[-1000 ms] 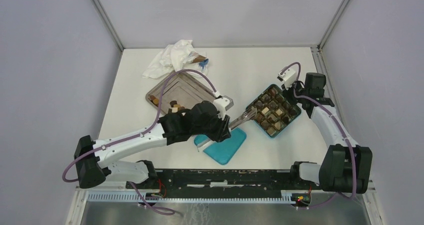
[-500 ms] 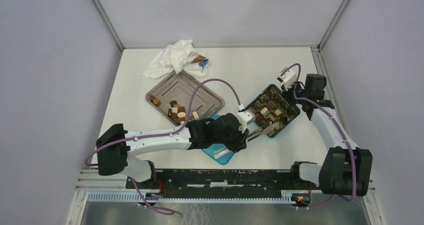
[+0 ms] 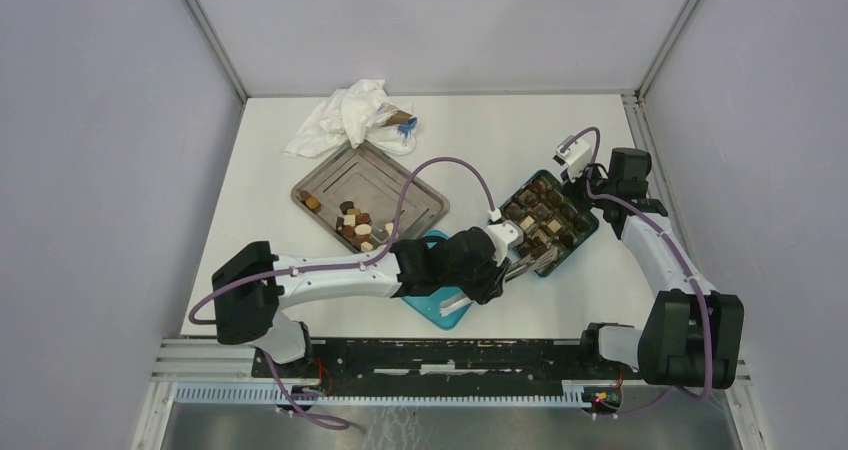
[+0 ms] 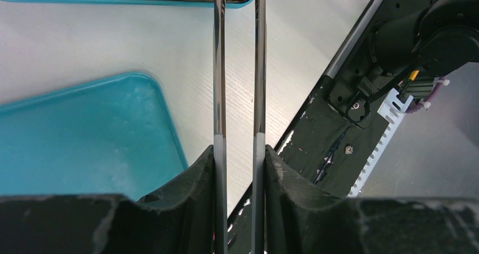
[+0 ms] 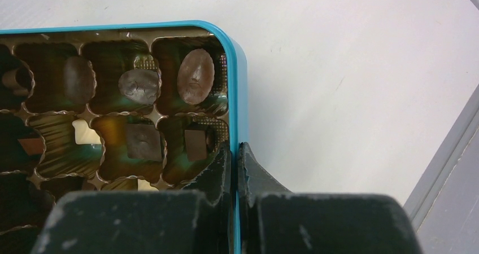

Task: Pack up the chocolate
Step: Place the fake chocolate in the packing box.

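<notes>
The left fingers [image 4: 189, 203] gripped metal tongs [image 4: 219, 73] pointing ahead at the teal box [image 5: 242, 79], whose rim the right fingers [image 5: 220, 169] pinched, chocolates [image 5: 195, 76] lying just ahead.

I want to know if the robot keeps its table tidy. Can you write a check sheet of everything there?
Surface: white table, bare parts look clean.
Job's things: teal box open, boxed chocolates in its pockets; loose chocolates on a metal tray; teal lid lies flat beside the box.
Clutter: crumpled white wrapping at the far edge.
Claws: left claw shut on metal tongs, tips at the box's edge; right claw pinches the box's rim.
Cables: purple cable loops above the tray; no snag seen.
Surroundings: grey walls; black rail at the near edge.
</notes>
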Controlling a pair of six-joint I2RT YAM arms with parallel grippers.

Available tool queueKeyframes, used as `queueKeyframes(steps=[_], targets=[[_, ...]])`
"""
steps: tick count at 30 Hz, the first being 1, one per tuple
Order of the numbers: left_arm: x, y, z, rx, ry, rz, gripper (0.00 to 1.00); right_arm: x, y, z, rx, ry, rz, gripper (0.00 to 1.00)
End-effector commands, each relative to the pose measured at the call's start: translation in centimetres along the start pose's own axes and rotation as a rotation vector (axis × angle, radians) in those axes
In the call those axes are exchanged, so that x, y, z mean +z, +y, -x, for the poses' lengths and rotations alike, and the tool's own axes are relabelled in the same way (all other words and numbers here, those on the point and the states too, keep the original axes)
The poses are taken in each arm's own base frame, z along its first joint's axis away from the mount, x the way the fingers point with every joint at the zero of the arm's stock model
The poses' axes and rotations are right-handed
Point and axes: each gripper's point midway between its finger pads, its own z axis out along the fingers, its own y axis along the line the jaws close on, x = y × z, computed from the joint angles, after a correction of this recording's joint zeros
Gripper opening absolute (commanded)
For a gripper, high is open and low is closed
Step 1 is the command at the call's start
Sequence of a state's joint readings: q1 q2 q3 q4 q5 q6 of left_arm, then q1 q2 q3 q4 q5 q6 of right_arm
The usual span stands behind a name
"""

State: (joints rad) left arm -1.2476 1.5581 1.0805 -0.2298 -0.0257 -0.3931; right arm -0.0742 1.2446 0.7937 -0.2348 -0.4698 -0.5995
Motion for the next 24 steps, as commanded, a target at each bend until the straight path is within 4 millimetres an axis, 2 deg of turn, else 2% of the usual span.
queueKeyframes(steps=[1, 3, 16, 21, 24], targets=[[0.2, -1.01, 3.33, 0.035, -0.093, -0.007, 0.11, -0.08, -0.93, 2.44, -0.025, -0.08, -0.014, 0.0], [0.34, -0.96, 3.29, 0.035, -0.09, -0.003, 0.13, -0.02, -0.9, 2.41, -0.026, -0.079, -0.011, 0.0], [0.75, -0.8, 2.56, 0.039, -0.048, 0.029, 0.39, 0.07, -0.9, 2.26, -0.022, -0.071, -0.008, 0.0], [0.81, -0.69, 2.41, 0.043, -0.04, 0.042, 0.47, 0.05, -0.95, 2.27, -0.023, -0.07, -0.01, 0.0], [0.66, -0.6, 2.41, 0.043, -0.04, 0.049, 0.48, 0.05, -0.93, 2.25, -0.024, -0.07, -0.009, 0.0]])
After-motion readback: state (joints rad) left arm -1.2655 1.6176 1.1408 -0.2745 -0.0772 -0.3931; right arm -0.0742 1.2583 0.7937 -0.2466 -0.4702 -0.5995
